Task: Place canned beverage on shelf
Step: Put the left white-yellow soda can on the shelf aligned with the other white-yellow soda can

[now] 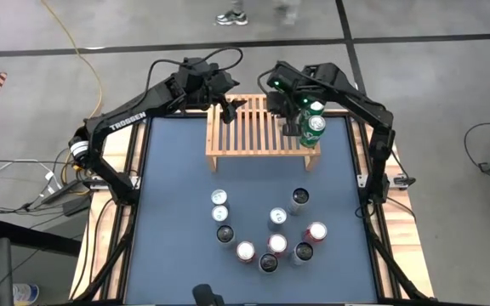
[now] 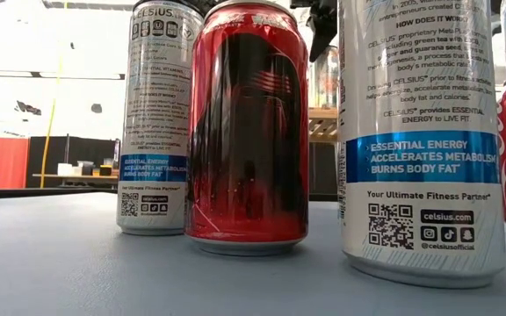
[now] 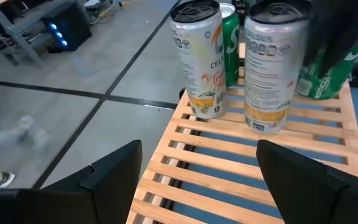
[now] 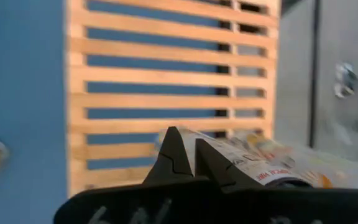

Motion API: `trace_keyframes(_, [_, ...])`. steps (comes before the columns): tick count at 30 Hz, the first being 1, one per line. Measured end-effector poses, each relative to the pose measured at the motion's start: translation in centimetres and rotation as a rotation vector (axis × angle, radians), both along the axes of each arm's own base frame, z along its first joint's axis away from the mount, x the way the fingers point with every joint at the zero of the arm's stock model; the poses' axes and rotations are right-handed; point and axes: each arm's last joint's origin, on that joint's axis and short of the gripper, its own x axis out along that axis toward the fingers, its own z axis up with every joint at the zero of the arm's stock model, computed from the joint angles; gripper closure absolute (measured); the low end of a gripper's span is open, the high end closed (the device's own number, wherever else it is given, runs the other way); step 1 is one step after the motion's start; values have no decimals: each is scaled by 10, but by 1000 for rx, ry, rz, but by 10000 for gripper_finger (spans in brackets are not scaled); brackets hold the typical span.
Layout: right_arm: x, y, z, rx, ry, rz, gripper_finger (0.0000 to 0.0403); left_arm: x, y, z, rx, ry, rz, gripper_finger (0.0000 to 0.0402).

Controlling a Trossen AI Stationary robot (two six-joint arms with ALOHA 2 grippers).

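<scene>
The light-wood slatted shelf [image 1: 245,127] stands at the far middle of the blue mat. Near its right end stand two white cans [image 3: 197,56] [image 3: 272,62] and two green cans [image 1: 316,109] [image 1: 311,134], bases on the slats. My left gripper [image 3: 197,149] hovers open over the shelf's left part [image 1: 230,109], nothing between its fingers. My right gripper [image 4: 188,149] is shut and slants down among the cans [image 1: 293,121]; a white can [image 4: 260,165] shows just past its fingertips. My right gripper's shut fingertips [image 4: 173,149] stand right at the side of a white can [image 4: 247,158], coming from above at a slant. I cannot tell whether they touch it.
Several more cans stand in a loose cluster on the mat's near half [image 1: 266,229], among them a red can [image 2: 249,132] and white cans [image 2: 420,132] close to the low camera. The shelf's left and middle slats [image 3: 229,168] are bare.
</scene>
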Motion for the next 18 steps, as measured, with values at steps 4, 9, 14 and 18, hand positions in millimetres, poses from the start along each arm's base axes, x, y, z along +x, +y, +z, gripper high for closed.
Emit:
trace_keyframes(4, [-2, -4, 0, -32, 12, -32, 403, 0, 0, 0, 1, -2, 0, 98])
trace_keyframes(9, [-2, -5, 0, -31, 12, -35, 403, 0, 0, 0, 0, -2, 3, 98])
trace_keyframes(14, [0, 2, 3, -6, -18, -1, 403, 1, -1, -1, -38, -12, -44, 98])
trace_keyframes(18, [-8, 13, 15, -24, -66, 22, 403, 7, -2, -8, -107, -19, -103, 98])
